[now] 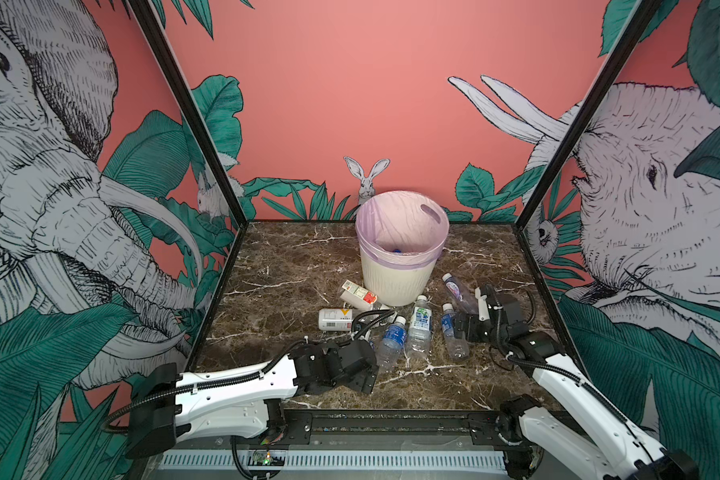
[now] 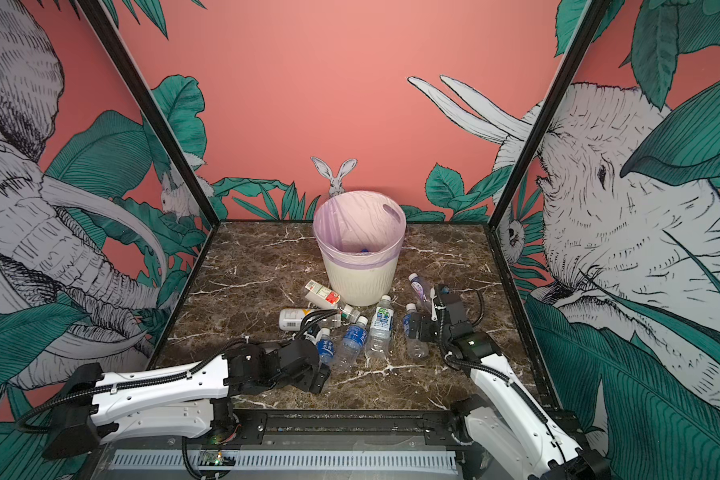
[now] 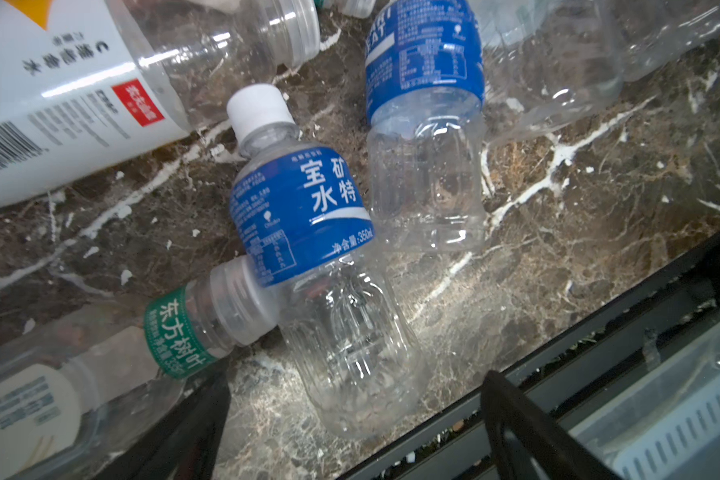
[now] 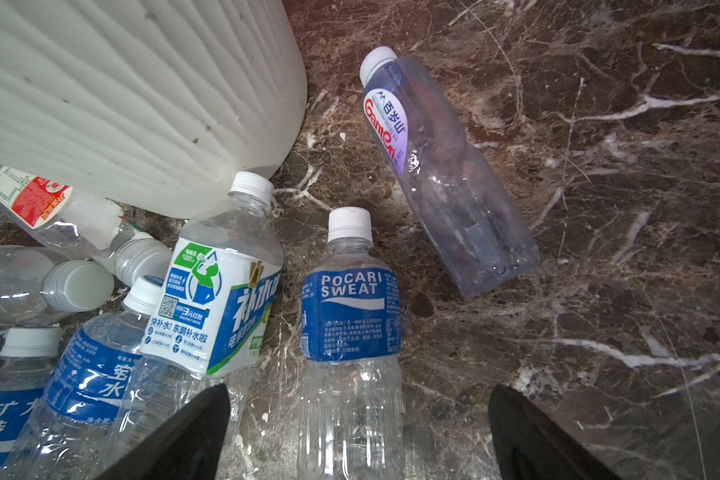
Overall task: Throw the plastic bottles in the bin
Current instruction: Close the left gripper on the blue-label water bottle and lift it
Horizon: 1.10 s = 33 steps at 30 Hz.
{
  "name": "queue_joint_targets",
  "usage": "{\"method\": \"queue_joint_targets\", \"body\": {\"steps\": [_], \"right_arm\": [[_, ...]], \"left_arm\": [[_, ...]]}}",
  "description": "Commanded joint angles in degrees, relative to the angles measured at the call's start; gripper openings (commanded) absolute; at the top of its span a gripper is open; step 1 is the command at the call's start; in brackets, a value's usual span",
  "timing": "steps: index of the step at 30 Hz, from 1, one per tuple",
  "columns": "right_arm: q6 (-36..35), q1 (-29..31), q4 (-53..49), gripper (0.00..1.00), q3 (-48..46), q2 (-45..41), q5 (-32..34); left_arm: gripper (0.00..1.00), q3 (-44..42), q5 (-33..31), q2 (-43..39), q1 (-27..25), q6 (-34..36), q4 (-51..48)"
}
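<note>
The cream ribbed bin (image 1: 393, 286) with its lilac bag stands mid-table in both top views. Several plastic bottles lie in front of it: red-white label (image 1: 358, 293), white label (image 1: 335, 320), blue label (image 1: 393, 338), green-white label (image 1: 420, 326), purple (image 1: 458, 291). My left gripper (image 3: 356, 376) hangs open over the clear base of a blue-labelled bottle (image 3: 304, 216), which rests on a green-banded bottle (image 3: 175, 332). Open too, my right gripper (image 4: 358, 390) straddles the Pocari Sweat bottle (image 4: 350, 316) without touching it. The purple bottle (image 4: 445, 174) lies beyond it.
The brown marble table (image 1: 287, 257) is boxed in by printed wall panels on three sides. A black frame rail (image 1: 391, 415) runs along the front edge, close under my left gripper. Something blue (image 1: 395, 250) lies inside the bin.
</note>
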Motion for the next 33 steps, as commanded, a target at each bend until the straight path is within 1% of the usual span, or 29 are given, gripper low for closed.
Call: {"method": "queue_joint_targets", "body": {"steps": [1, 4, 6, 16, 18, 27, 33], "right_arm": [[0.1, -0.2, 1.4, 0.99, 0.2, -0.1, -0.3], [0.0, -0.2, 1.3, 0.99, 0.3, -0.2, -0.5], [0.0, -0.2, 1.3, 0.99, 0.3, -0.3, -0.6], [0.1, -0.2, 1.7, 0.99, 0.1, 0.1, -1.0], [0.1, -0.2, 1.9, 0.99, 0.1, 0.2, -1.0], [0.0, -0.2, 1.9, 0.99, 0.3, 0.4, -1.1], [0.2, -0.3, 1.9, 0.99, -0.3, -0.1, -1.3]], "left_arm": [[0.97, -2.0, 2.4, 0.2, -0.2, -3.5, -1.2], [0.97, -4.2, 4.8, 0.9, -0.3, -4.8, 2.2], [0.97, -5.8, 5.3, 1.1, -0.3, -5.5, 4.6], [0.97, -7.9, 1.6, 1.4, -0.2, -3.6, 11.2], [0.98, -8.3, 1.8, 1.7, 0.3, -3.5, 12.9], [0.98, -6.0, 2.3, 6.8, 2.7, -1.1, 12.8], [0.98, -5.9, 2.6, 9.1, 4.5, -0.1, 13.9]]}}
